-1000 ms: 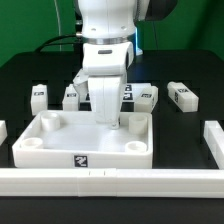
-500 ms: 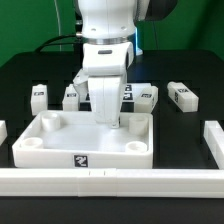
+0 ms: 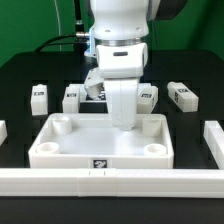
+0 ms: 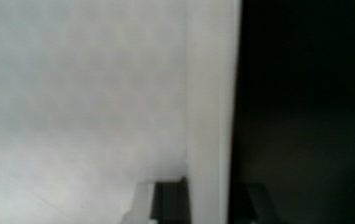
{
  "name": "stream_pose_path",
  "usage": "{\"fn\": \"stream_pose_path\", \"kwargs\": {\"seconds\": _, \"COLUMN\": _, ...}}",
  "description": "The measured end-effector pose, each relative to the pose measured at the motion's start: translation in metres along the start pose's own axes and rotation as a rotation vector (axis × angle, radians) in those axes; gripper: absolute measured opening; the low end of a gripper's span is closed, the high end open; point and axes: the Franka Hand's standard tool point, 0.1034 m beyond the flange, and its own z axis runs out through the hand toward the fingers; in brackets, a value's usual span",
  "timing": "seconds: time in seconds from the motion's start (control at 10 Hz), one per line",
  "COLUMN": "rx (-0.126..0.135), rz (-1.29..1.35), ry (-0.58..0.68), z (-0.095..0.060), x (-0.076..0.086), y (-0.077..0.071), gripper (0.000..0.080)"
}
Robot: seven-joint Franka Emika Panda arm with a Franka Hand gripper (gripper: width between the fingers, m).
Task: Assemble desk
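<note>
Exterior view: the white Panda arm stands over the middle of the black table (image 3: 25, 65), its gripper (image 3: 122, 122) lowered onto the far rim of the tabletop (image 3: 70, 157). This white tray-like tabletop lies flat with its open side up, near the front of the table. It shows round sockets in its corners and a black-and-white tag on its front wall. The fingers are drawn in narrow about the far rim wall and appear to have hold of it. Behind the tabletop, apart from it, one leg (image 3: 38, 97) and a second leg (image 3: 71, 98) lie on the exterior view's left. A third leg (image 3: 147, 95) and a fourth leg (image 3: 182, 95) lie on its right, all four bearing tags. A long white front rail (image 3: 50, 181) runs just beside the tabletop's front wall, and a right rail (image 3: 213, 136) lies to the exterior view's right. Wrist view: the picture is blurred. The tabletop (image 4: 85, 100) fills one half as a pale surface, its rim wall showing as a bright strip against darkness. The gripper (image 4: 209, 205) straddles that strip, with one dark finger (image 4: 169, 203) pressed close beside it.
</note>
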Motion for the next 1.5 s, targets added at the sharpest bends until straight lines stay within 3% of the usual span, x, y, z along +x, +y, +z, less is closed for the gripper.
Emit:
{"fn": "stream_pose_path", "kwargs": {"seconds": 0.6, "rx": -0.003, "rz": 0.027, "ry": 0.018, "z": 0.002, "x": 0.054, "y": 0.021, "gripper": 0.0057}}
{"fn": "stream_pose_path", "kwargs": {"seconds": 0.9, "rx": 0.009, "rz": 0.027, "ry": 0.016, "z": 0.003, "x": 0.063, "y": 0.022, "gripper": 0.0057}}
{"fn": "stream_pose_path", "kwargs": {"seconds": 1.4, "rx": 0.023, "rz": 0.026, "ry": 0.012, "z": 0.002, "x": 0.061, "y": 0.023, "gripper": 0.0057}}
{"fn": "stream_pose_path", "kwargs": {"seconds": 1.5, "rx": 0.019, "rz": 0.036, "ry": 0.012, "z": -0.001, "x": 0.061, "y": 0.023, "gripper": 0.0239}}
